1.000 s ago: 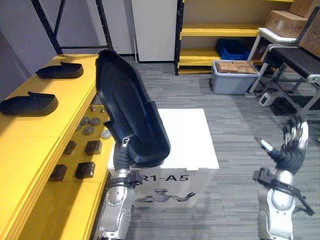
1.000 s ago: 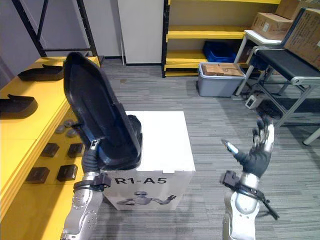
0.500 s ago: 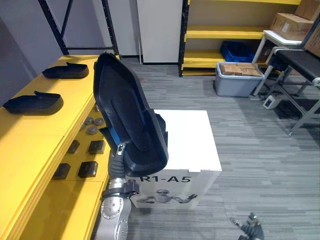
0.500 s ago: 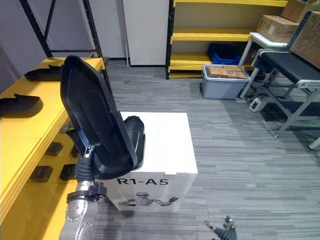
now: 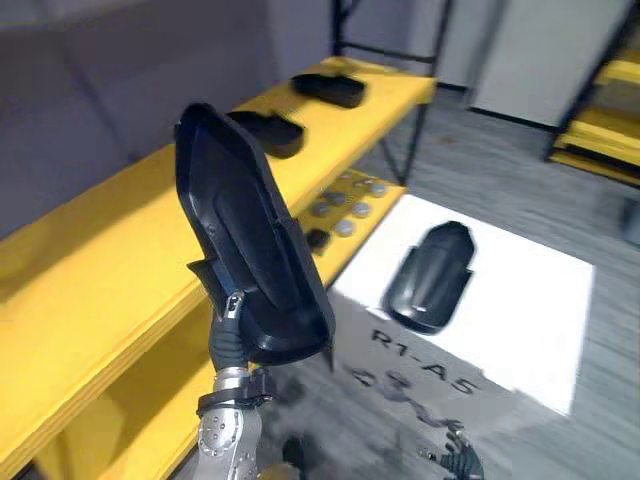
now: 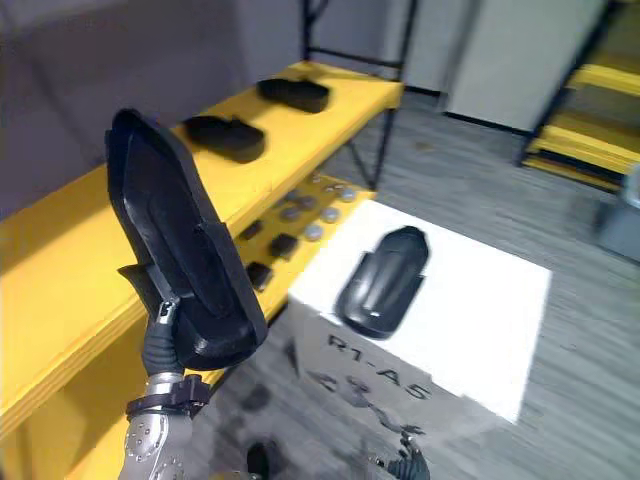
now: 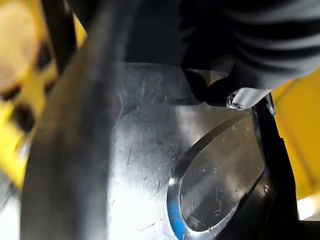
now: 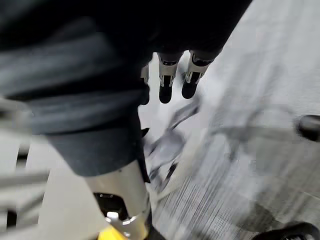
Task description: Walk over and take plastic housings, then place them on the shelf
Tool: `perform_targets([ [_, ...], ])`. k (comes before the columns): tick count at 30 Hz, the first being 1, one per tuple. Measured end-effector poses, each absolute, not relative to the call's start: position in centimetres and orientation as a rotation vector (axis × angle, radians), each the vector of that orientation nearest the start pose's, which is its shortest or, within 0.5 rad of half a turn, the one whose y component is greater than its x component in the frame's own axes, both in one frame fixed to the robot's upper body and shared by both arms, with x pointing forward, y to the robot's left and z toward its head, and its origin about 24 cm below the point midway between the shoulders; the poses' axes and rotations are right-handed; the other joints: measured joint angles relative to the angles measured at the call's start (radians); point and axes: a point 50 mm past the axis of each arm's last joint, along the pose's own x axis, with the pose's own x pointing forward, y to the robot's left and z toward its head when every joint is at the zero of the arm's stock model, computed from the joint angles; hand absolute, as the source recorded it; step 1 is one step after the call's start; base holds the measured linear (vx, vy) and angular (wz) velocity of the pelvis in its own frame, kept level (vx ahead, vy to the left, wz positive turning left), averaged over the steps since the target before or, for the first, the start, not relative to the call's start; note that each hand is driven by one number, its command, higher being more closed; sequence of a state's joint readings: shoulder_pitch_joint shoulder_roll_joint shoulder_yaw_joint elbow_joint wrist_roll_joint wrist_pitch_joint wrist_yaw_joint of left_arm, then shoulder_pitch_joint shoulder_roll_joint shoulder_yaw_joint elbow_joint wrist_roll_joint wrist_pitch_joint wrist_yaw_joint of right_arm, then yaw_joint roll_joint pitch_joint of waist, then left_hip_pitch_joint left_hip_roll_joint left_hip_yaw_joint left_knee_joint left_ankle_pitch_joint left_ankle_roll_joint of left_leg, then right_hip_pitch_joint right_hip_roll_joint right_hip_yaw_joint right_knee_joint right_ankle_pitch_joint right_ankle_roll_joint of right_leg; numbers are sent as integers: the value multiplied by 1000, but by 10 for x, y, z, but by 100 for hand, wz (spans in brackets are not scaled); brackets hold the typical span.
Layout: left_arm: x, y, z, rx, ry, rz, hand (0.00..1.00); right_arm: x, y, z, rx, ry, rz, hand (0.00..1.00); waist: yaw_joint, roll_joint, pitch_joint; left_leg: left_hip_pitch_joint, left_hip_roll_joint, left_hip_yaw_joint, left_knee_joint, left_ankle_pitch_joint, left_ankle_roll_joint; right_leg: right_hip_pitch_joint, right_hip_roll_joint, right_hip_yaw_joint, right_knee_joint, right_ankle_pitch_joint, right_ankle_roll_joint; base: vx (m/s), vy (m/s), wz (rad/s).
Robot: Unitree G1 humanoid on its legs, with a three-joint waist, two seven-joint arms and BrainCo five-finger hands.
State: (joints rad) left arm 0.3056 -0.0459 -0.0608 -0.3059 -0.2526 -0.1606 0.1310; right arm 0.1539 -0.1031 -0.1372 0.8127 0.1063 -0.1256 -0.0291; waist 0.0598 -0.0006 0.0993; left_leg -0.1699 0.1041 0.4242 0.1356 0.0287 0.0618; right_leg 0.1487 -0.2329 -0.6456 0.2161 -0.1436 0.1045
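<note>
A large black plastic housing [image 5: 250, 250] stands upright before me, its hollow side [image 7: 150, 165] facing my wrist. My left hand [image 5: 227, 335] is shut on its lower end, thumb [image 7: 241, 98] over the rim. A second black housing [image 5: 430, 278] lies flat on the white box [image 5: 530, 300]. Two more housings [image 5: 266, 133] [image 5: 328, 88] rest on the yellow shelf top [image 5: 110, 250]. My right hand [image 5: 456, 462] hangs low in front of the box, its fingers [image 8: 167, 82] straight and holding nothing.
The long yellow shelf runs along my left, with small dark and grey parts [image 5: 345, 205] on its lower level [image 6: 290, 225]. A black upright post [image 5: 425, 90] stands at its far end. Grey plank floor [image 6: 590, 330] lies to the right of the box.
The view has swung left towards the yellow shelf. My right hand has dropped from shoulder height to the bottom edge. The left hand still holds the housing upright.
</note>
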Motion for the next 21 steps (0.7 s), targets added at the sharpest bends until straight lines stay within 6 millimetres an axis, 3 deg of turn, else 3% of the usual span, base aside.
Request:
perform_targets([
  [3,196,158,56,-294,-141,179,100,133,-217,-130,22,793,-275,0,-20,-10,12,2,-47,22,-18,-3,7,51,-39,-93,-25,18,27,217,208,132],
  [5,197,157,50,-291,-112,180,100,137,-208,-131,36,793,-258,0,-21,-23,20,4,-110,-53,-4,-11,37,92,-93,-163,34,23,29,222,219,126],
  [6,197,156,47,-293,-95,180,100,139,-207,-130,34,791,-252,0,-23,-28,25,15,-144,-102,8,-30,50,90,-146,-165,150,29,20,241,244,180],
  [7,199,153,45,-288,-80,170,100,141,-207,-129,19,789,-244,0,-49,-22,38,54,-183,-203,13,-57,56,24,-210,-27,426,41,-105,310,251,209],
  [8,204,154,45,-270,-84,170,100,145,-206,-127,19,776,-237,0,-55,-20,41,66,-188,-255,12,-65,51,-65,-156,154,522,-27,-100,272,172,187],
  [10,211,153,45,-264,-85,177,100,150,-202,-124,9,752,-213,0,-58,-20,55,107,-202,-311,7,-77,52,-189,-29,443,544,-109,-51,204,54,99],
  [11,212,152,46,-265,-87,181,100,154,-198,-121,10,729,-197,0,-56,-24,55,126,-210,-322,9,-90,45,-246,11,538,520,-130,-26,182,37,55],
  [13,216,145,50,-272,-101,165,100,153,-193,-117,31,700,-199,0,-64,-23,56,145,-222,-366,23,-105,44,-321,61,625,450,-140,-11,194,-10,62],
  [15,221,133,56,-291,-120,122,100,142,-186,-118,58,705,-207,0,-72,-31,54,150,-229,-431,56,-136,15,-342,126,735,328,-137,-5,172,-75,107],
  [16,221,130,57,-296,-125,116,100,138,-186,-119,61,712,-210,0,-75,-36,51,150,-231,-443,74,-151,12,-340,128,741,298,-131,-11,186,-119,99],
  [17,220,125,60,-296,-138,96,100,129,-184,-121,61,734,-210,0,-66,-59,37,145,-243,-462,115,-190,11,-336,113,723,243,-104,-35,232,-158,57],
  [18,220,125,61,-292,-148,98,100,123,-182,-123,66,746,-204,0,-43,-83,20,134,-246,-452,166,-243,13,-328,99,713,206,-33,-29,257,-181,35],
  [19,220,125,60,-297,-143,102,100,122,-182,-123,68,749,-207,0,-40,-74,17,129,-228,-448,197,-279,5,-316,108,698,205,-31,-10,266,-215,20],
  [20,220,124,58,-301,-133,104,100,122,-181,-123,71,752,-207,0,-45,-60,4,118,-164,-383,232,-318,-21,-289,126,670,174,-26,-18,307,-287,38],
  [21,221,119,60,-310,-138,82,100,124,-180,-121,75,741,-205,0,-54,-51,-3,119,-95,-309,249,-315,-50,-260,145,639,141,-23,-30,297,-266,38],
])
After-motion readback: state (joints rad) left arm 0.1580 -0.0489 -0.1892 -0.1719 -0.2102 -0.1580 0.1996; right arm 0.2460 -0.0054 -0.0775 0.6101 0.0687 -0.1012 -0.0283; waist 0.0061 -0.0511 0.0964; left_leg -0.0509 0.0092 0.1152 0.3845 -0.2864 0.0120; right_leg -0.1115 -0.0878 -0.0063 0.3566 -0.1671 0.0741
